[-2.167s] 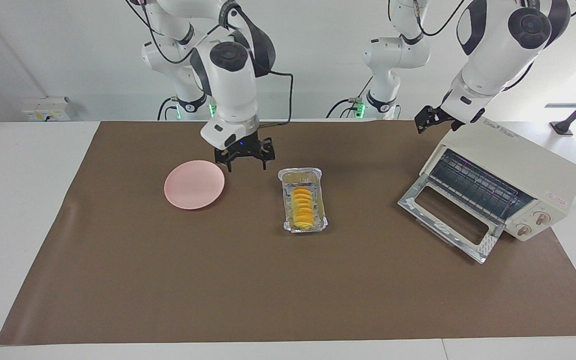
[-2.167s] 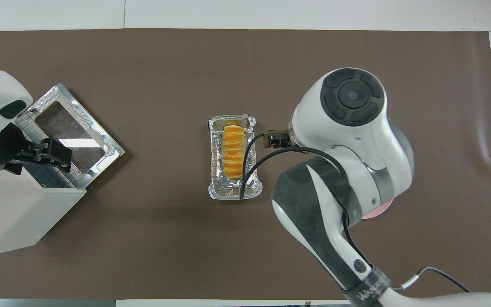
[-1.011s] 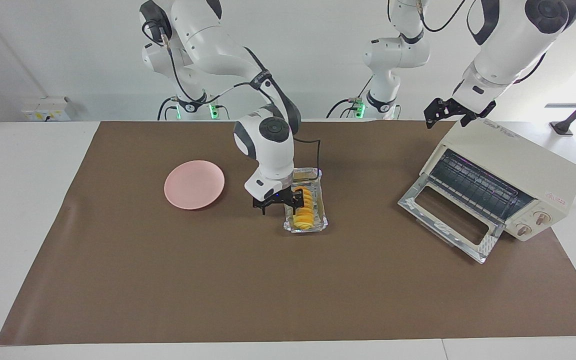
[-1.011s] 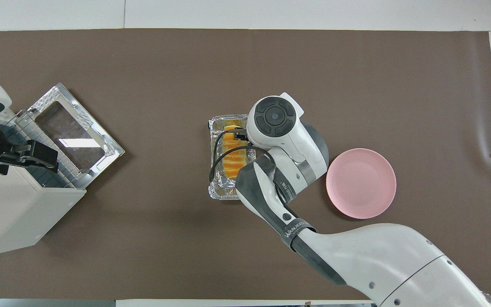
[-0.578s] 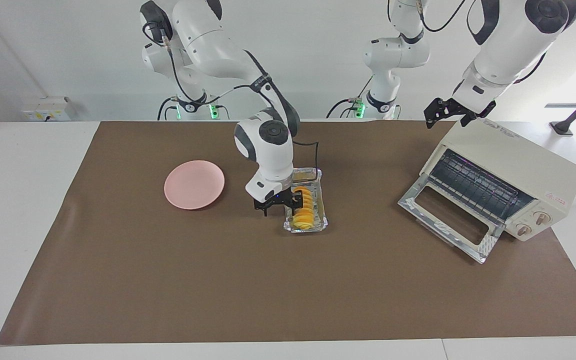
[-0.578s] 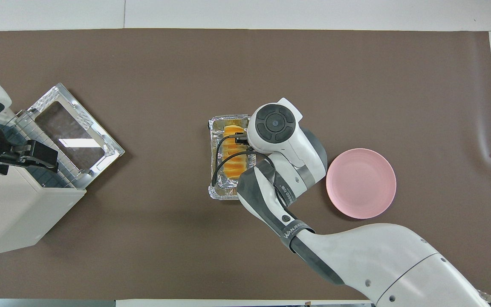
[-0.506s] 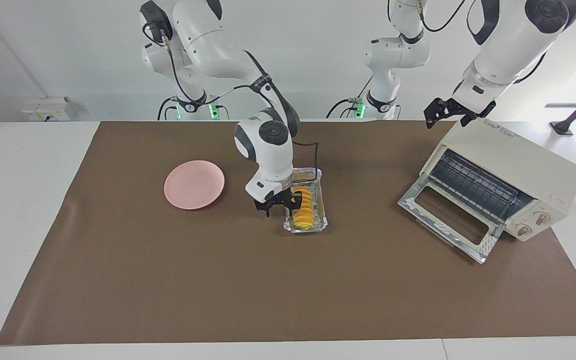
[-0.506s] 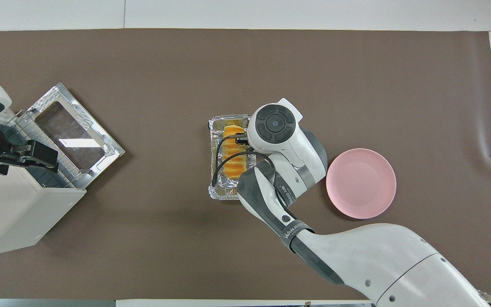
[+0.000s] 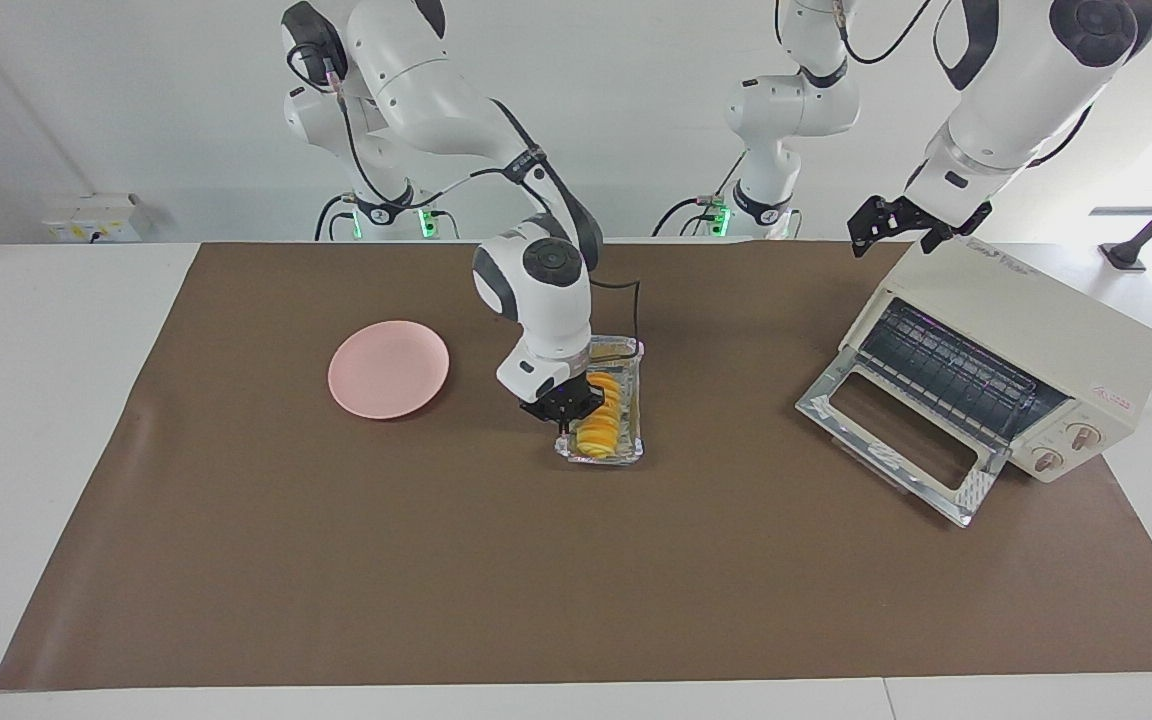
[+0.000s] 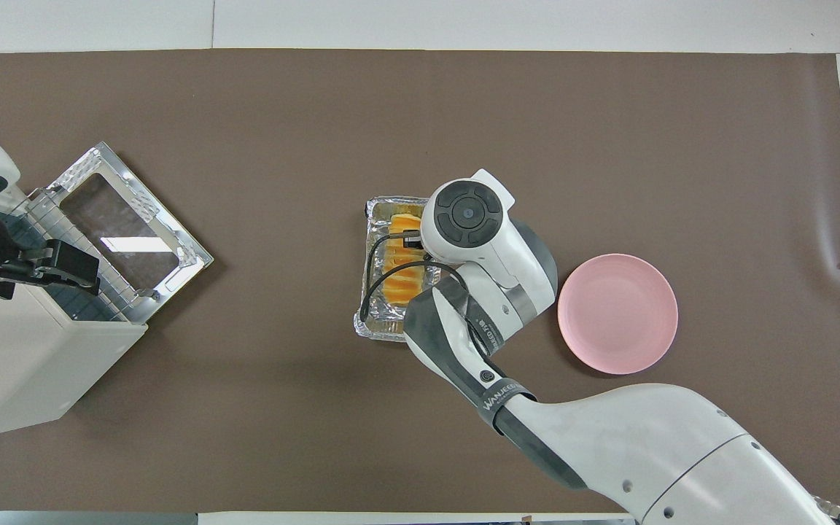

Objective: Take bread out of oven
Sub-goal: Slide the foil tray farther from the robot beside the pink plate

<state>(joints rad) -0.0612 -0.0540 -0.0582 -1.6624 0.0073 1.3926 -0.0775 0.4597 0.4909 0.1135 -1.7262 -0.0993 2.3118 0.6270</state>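
The bread lies in a crinkled foil tray in the middle of the brown mat, outside the oven. My right gripper is down at the tray's long wall on the pink plate's side and is shut on that wall. In the overhead view the right wrist covers the gripper, and part of the bread and the tray show beside it. The cream-white oven stands at the left arm's end with its door dropped open and its rack bare. My left gripper waits, open, over the oven's top.
A pink plate lies on the mat beside the tray, toward the right arm's end. The oven and its open door fill the left arm's end. The left gripper hangs over the oven's front edge.
My right gripper came down from beside the plate to the tray and has shut on its wall. The tray has slid and turned slightly toward the plate. The left arm has barely moved.
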